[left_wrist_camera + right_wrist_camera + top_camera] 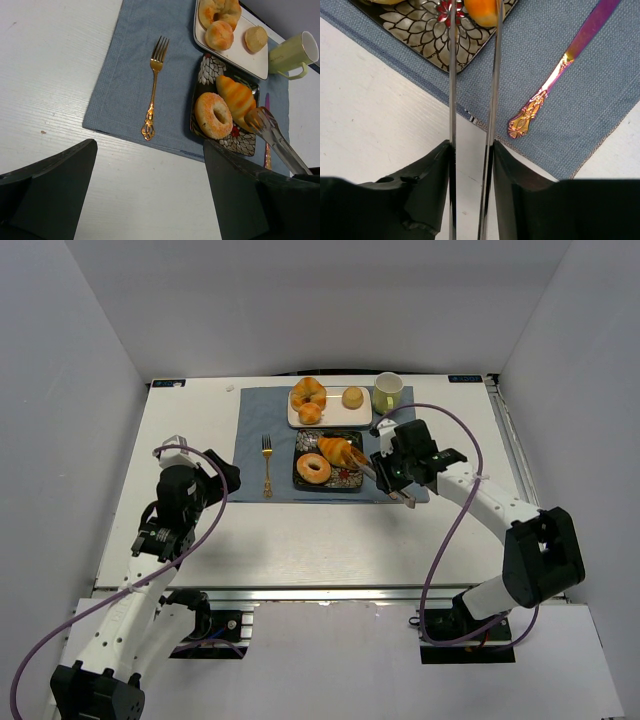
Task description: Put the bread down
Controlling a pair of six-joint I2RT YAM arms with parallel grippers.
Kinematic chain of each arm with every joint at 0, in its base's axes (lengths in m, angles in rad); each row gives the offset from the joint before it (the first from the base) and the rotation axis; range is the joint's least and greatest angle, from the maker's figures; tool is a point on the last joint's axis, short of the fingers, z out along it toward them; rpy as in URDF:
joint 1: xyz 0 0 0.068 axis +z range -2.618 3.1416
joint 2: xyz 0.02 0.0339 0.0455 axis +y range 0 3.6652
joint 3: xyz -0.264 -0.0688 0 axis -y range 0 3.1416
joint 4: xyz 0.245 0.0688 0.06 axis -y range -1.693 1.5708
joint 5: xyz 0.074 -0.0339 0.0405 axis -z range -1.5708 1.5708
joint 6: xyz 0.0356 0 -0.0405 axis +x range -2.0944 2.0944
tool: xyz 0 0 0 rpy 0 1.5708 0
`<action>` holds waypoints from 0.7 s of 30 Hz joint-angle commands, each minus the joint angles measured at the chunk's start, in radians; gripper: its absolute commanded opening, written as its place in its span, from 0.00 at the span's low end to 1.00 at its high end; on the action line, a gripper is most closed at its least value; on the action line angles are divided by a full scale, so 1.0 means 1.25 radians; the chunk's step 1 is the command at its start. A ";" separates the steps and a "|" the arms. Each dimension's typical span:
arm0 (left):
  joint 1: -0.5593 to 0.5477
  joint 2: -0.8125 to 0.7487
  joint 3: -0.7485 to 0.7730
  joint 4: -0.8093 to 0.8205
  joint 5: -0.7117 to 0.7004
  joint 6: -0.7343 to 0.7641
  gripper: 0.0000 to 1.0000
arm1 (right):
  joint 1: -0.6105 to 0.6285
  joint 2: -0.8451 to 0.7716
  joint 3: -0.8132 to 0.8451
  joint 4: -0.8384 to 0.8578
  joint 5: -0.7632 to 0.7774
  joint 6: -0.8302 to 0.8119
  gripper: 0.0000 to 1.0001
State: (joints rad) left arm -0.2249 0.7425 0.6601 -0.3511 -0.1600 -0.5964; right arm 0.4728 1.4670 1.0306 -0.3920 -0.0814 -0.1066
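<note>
An orange striped bread roll [337,450] lies over the dark patterned plate [303,483], next to a sugared doughnut [314,468]. My right gripper [393,480] is shut on metal tongs [365,466], whose tips close on the roll's near end. I cannot tell if the roll rests on the plate. The right wrist view shows the tongs [452,75] running from the gripper [472,150] to the roll [482,10] above the plate [420,30]. My left gripper [150,150] is open and empty over bare table, left of the mat; the roll [236,97] and tongs [272,135] show there.
A blue placemat [255,420] holds a gold fork [267,464], the plate, and a white tray [335,412] with more pastries. A pale green mug [387,392] stands right of the tray. A purple-gold knife handle [555,75] lies on the mat right of the plate.
</note>
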 commanded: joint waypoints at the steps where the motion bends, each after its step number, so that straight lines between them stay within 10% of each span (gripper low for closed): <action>1: -0.003 -0.009 -0.005 -0.003 0.008 -0.004 0.98 | 0.008 -0.016 0.008 0.036 -0.001 0.006 0.44; 21: -0.004 0.004 0.009 -0.004 0.011 0.000 0.98 | 0.011 -0.145 0.127 -0.047 0.021 0.015 0.52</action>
State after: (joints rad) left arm -0.2249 0.7483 0.6601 -0.3515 -0.1566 -0.5957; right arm 0.4801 1.3396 1.1313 -0.4500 -0.0727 -0.1028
